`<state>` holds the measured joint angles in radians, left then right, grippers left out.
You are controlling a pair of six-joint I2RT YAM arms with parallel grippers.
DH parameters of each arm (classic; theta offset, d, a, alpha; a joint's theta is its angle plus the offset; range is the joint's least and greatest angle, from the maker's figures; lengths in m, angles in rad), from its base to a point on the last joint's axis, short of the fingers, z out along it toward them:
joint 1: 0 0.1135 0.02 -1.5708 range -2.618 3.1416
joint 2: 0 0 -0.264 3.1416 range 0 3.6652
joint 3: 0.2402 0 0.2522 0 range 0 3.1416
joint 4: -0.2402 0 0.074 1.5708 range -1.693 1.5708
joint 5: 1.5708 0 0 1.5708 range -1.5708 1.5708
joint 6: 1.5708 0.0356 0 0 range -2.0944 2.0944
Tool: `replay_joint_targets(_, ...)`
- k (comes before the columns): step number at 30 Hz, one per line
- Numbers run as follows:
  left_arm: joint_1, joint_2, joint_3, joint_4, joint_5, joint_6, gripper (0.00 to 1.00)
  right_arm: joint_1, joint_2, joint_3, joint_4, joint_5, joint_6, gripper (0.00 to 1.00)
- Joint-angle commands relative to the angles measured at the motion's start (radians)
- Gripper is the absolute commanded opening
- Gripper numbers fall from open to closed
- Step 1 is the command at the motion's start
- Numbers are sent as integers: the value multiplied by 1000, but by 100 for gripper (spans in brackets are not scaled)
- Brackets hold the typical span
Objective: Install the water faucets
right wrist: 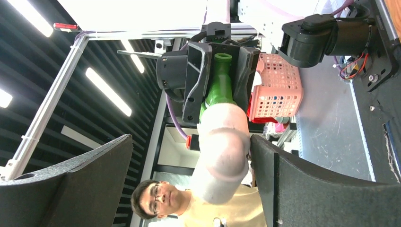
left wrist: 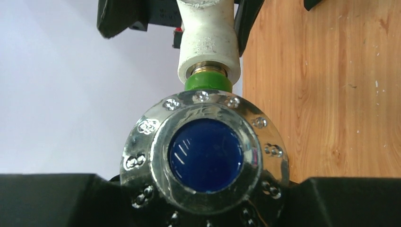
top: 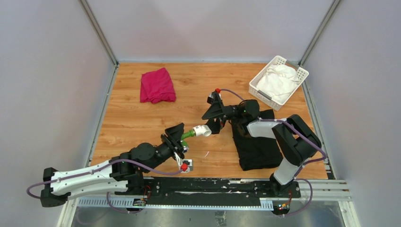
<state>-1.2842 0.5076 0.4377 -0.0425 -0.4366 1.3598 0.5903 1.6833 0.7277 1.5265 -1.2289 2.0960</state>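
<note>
The green tap and the white pipe fitting are joined end to end and held above the table. My left gripper is shut on the tap. In the left wrist view, its chrome knob with a blue centre fills the space between my left fingers, and the green neck enters the white fitting. My right gripper is open around the fitting. The fitting lies against one finger, with a wide gap to the other.
A red cloth lies at the back left. A white basket holding a white cloth stands at the back right. A black cloth lies under the right arm. The walls of the enclosure stand on both sides.
</note>
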Motion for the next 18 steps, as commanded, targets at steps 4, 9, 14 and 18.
replay_joint_targets(4, 2, -45, 45, 28, -8, -54, 0, -35, -32, -54, 66, -49, 52, 99)
replay_joint_targets(9, 2, -62, 79, 24, -27, -85, 0, -56, -26, -95, 67, -57, 29, 99)
replay_joint_targets(14, 1, -98, 120, -10, -48, -159, 0, -97, -50, -103, 66, -79, 17, 99)
replay_joint_targets(18, 2, -113, 174, -72, -62, -276, 0, -135, -78, -88, 58, -108, 16, 99)
